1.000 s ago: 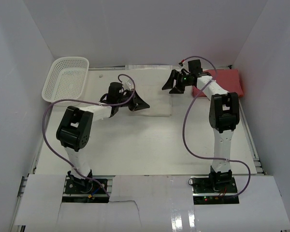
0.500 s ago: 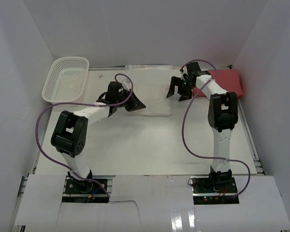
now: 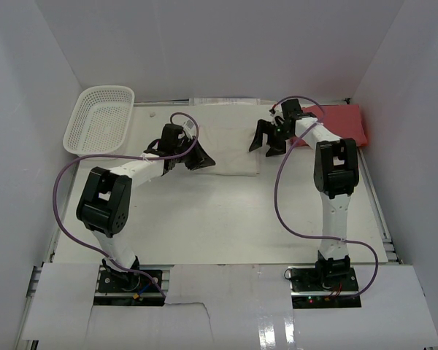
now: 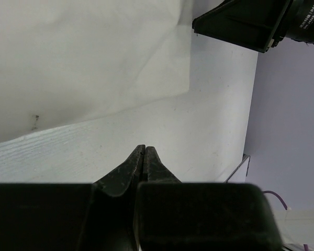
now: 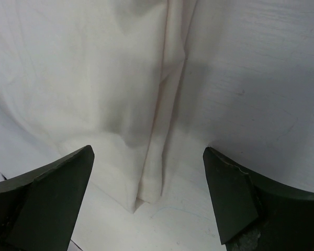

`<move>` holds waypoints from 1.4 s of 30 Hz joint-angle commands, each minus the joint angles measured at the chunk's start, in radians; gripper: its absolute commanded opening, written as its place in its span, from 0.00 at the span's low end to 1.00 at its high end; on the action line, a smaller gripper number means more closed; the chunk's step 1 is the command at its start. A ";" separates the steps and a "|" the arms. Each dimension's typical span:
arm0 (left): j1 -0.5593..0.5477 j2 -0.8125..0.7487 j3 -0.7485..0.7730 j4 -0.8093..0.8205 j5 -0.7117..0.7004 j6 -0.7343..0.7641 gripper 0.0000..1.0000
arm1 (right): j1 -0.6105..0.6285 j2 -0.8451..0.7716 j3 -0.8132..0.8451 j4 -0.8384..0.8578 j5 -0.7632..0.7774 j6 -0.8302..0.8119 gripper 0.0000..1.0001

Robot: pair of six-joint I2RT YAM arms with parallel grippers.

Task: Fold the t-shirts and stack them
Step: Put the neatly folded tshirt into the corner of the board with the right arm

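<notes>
Cream-white t-shirt (image 3: 230,142) folded flat, centre-far on bench (image 3: 219,219). Red t-shirt (image 3: 344,124) at far right. Left hand (image 4: 145,150) pinched together, empty, just beside cream shirt's left edge. Right hand (image 5: 147,154) spread wide above its right edge.

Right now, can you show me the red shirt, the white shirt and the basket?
red shirt (image 3: 344,122), top view, its middle.
cream-white shirt (image 3: 230,142), top view, middle of the cloth.
basket (image 3: 101,122), top view, bare mesh bottom.

White print on the black lens (image 4: 307,21) is too small to read.
</notes>
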 commanded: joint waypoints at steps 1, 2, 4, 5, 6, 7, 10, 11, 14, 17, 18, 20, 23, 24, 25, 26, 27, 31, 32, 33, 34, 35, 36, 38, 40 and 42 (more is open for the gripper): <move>0.003 -0.049 0.037 -0.008 -0.009 0.014 0.12 | 0.014 0.007 -0.054 0.019 -0.014 0.000 0.92; 0.003 -0.047 0.038 -0.008 -0.009 0.014 0.12 | 0.018 0.010 -0.057 0.024 -0.017 0.003 0.92; 0.004 -0.043 0.040 -0.010 -0.006 0.012 0.12 | 0.026 0.019 -0.064 0.032 -0.023 0.004 0.91; 0.004 -0.040 0.040 -0.010 -0.005 0.011 0.12 | 0.035 0.021 -0.068 0.035 -0.022 0.006 0.91; 0.004 -0.036 0.040 -0.010 -0.005 0.011 0.12 | 0.040 0.030 -0.068 0.038 -0.022 0.007 0.91; 0.004 -0.036 0.040 -0.012 -0.005 0.011 0.12 | 0.052 0.033 -0.070 0.039 -0.020 0.009 0.91; 0.004 -0.036 0.040 -0.013 -0.003 0.011 0.12 | 0.072 0.051 -0.068 0.044 -0.016 0.013 0.91; 0.004 -0.038 0.037 -0.012 0.000 0.011 0.12 | 0.077 0.057 -0.068 0.045 -0.016 0.015 0.90; 0.010 -0.044 0.029 -0.012 -0.001 0.015 0.12 | 0.088 0.079 -0.068 0.047 -0.013 0.021 0.84; 0.020 -0.049 0.018 -0.012 0.002 0.018 0.12 | 0.089 0.102 -0.062 0.048 -0.020 0.024 0.46; 0.026 -0.052 0.015 -0.010 0.006 0.020 0.12 | 0.089 0.116 -0.059 0.048 -0.023 0.027 0.27; 0.032 -0.056 0.009 -0.007 0.011 0.020 0.12 | 0.086 0.129 -0.045 0.044 -0.031 0.027 0.09; 0.041 -0.061 -0.009 -0.002 0.015 0.020 0.12 | 0.074 0.137 -0.010 0.044 -0.042 0.023 0.08; 0.041 -0.064 -0.012 -0.001 0.015 0.020 0.12 | 0.071 0.134 0.005 0.039 -0.036 0.020 0.08; 0.041 -0.067 -0.017 0.002 0.017 0.020 0.12 | 0.065 0.128 0.046 0.032 -0.014 0.012 0.08; 0.041 -0.067 -0.021 0.004 0.020 0.021 0.12 | 0.061 0.123 0.071 0.021 0.001 -0.006 0.08; 0.041 -0.067 -0.028 0.005 0.025 0.020 0.12 | 0.057 0.108 0.094 0.000 0.025 -0.013 0.08; 0.041 -0.076 -0.046 0.010 0.032 0.017 0.12 | 0.014 0.091 0.232 -0.082 0.156 -0.060 0.08; 0.041 -0.085 -0.052 0.011 0.035 0.017 0.12 | 0.002 0.093 0.292 -0.097 0.167 -0.078 0.08; 0.041 -0.090 -0.057 0.013 0.035 0.017 0.12 | -0.009 0.096 0.320 -0.115 0.179 -0.088 0.08; 0.041 -0.096 -0.069 0.015 0.038 0.015 0.12 | -0.033 0.099 0.347 -0.154 0.200 -0.097 0.08; 0.041 -0.101 -0.075 0.016 0.040 0.015 0.12 | -0.044 0.099 0.393 -0.168 0.211 -0.109 0.08; 0.041 -0.108 -0.081 0.019 0.043 0.012 0.12 | -0.072 0.091 0.407 -0.178 0.220 -0.123 0.08; 0.041 -0.116 -0.095 0.022 0.043 0.012 0.12 | -0.096 0.073 0.420 -0.182 0.230 -0.134 0.08; 0.041 -0.118 -0.100 0.019 0.045 0.017 0.12 | -0.133 0.042 0.424 -0.179 0.253 -0.148 0.08; 0.041 -0.118 -0.106 0.018 0.043 0.020 0.12 | -0.170 0.018 0.436 -0.175 0.268 -0.155 0.08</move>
